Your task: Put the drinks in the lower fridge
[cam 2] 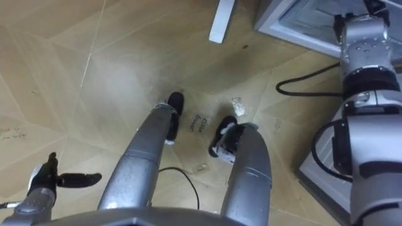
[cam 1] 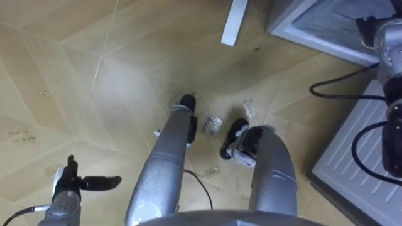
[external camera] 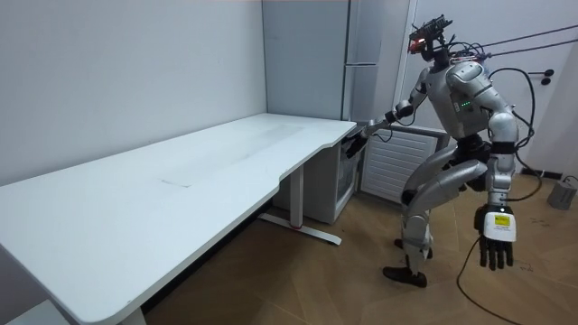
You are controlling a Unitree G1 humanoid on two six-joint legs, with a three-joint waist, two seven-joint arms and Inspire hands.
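I see no drink in these views. I stand on the wooden floor beside the tall grey fridge [external camera: 361, 54], with both feet down. My right arm [cam 2: 361, 75] stretches toward a low grey cabinet [cam 1: 320, 25] at the fridge's foot. My right hand [external camera: 359, 143] is at the cabinet's top edge, next to the table corner, and its fingers are too small to read. My left hand [cam 1: 78, 182] hangs low at my side over bare floor, with its fingers straight and nothing in it. It also hangs open in the room view [external camera: 495, 239].
A long white table [external camera: 181, 171] runs away to the room view's left, and its white leg [cam 1: 235, 22] stands just ahead of me. A white ribbed panel [cam 1: 358, 163] lies close at my right. Dark cables [cam 1: 339, 81] loop over it.
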